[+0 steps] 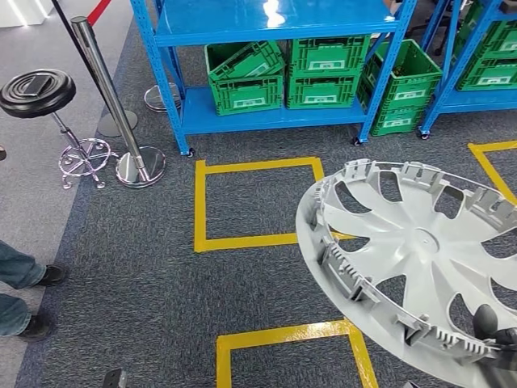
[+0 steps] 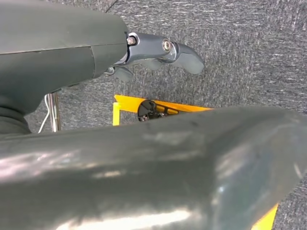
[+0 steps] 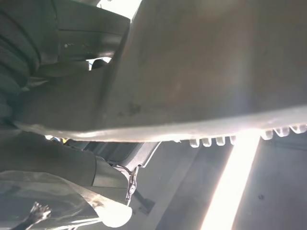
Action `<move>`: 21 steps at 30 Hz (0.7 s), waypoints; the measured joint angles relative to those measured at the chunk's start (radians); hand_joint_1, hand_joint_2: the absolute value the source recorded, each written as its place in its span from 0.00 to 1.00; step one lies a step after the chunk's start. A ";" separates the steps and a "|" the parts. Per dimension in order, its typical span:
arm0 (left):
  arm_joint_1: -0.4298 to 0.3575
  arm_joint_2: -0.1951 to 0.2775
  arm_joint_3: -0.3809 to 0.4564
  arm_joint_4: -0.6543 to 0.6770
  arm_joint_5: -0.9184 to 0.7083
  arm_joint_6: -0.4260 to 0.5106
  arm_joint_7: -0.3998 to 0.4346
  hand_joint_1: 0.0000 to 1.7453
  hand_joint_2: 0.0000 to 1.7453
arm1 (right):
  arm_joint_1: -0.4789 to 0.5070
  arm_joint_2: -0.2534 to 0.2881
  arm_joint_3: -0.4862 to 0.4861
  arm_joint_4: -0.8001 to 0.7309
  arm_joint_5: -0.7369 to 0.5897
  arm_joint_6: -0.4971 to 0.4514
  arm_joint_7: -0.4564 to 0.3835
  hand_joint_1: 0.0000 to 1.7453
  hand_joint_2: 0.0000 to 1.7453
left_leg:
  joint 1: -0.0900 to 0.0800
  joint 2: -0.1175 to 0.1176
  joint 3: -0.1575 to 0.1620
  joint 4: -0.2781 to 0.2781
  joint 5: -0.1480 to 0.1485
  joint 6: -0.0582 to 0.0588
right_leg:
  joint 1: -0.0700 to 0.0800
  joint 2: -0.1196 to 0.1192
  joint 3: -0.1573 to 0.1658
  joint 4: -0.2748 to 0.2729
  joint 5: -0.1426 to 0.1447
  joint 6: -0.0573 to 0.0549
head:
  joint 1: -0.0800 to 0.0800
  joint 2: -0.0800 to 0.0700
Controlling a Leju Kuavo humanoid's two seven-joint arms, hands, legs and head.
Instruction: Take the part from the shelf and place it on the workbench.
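Note:
The part is a pale grey wheel cover [image 1: 421, 242] with curved spokes and clips round its rim, tilted in the air at the lower right of the head view. My right hand [image 1: 489, 325] grips its near rim with dark fingers. In the right wrist view the wheel cover [image 3: 203, 72] runs close across the frame, and my right hand [image 3: 72, 165] clamps its edge. My left hand [image 2: 163, 50] hangs over the grey carpet with its fingers stretched out and nothing in them.
A blue shelf [image 1: 268, 16] stands ahead with green crates [image 1: 247, 77] on its bottom board. Yellow tape squares [image 1: 256, 202] mark the carpet. At the left are a black stool [image 1: 36, 90], a chrome stanchion [image 1: 103, 81] and a person's shoes [image 1: 27, 279].

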 joint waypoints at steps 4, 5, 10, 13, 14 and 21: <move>0.000 0.000 0.000 0.000 -0.001 0.000 0.003 0.00 0.00 | 0.000 0.000 0.000 0.004 0.000 0.000 0.000 1.00 1.00 | 0.000 0.000 0.000 0.000 0.000 0.000 | 0.000 0.000 0.000 0.000 0.000 0.000 | 0.000 0.000; 0.000 0.000 0.000 0.000 -0.002 0.000 0.004 0.00 0.00 | 0.000 0.000 0.000 0.004 0.000 0.000 0.000 1.00 1.00 | 0.000 0.000 0.000 0.000 0.000 0.000 | 0.000 0.000 0.000 0.000 0.000 0.000 | 0.000 0.000; 0.000 0.000 0.000 -0.001 -0.003 0.000 0.005 0.00 0.00 | 0.000 0.000 0.000 0.005 0.000 0.000 0.000 1.00 1.00 | 0.000 0.000 0.000 0.000 0.000 0.000 | 0.000 0.000 0.000 0.000 0.000 0.000 | 0.000 0.000; 0.000 0.000 0.000 -0.002 -0.003 0.000 0.005 0.00 0.00 | 0.000 0.000 0.000 0.005 0.000 0.000 0.000 1.00 1.00 | 0.000 0.000 0.000 0.000 0.000 0.000 | 0.000 0.000 0.000 0.000 0.000 0.000 | 0.000 0.000; 0.000 0.000 0.000 -0.003 -0.003 0.000 0.005 0.00 0.00 | 0.000 0.000 0.000 0.005 0.000 0.000 0.000 1.00 1.00 | 0.000 0.000 0.000 0.000 0.000 0.000 | 0.000 0.000 0.000 0.000 0.000 0.000 | 0.000 0.000; 0.000 0.000 0.000 -0.004 -0.003 0.000 0.005 0.00 0.00 | 0.000 0.000 0.000 0.005 0.000 0.000 0.000 1.00 1.00 | 0.000 0.000 0.000 0.000 0.000 0.000 | 0.000 0.000 0.000 0.000 0.000 0.000 | 0.000 0.000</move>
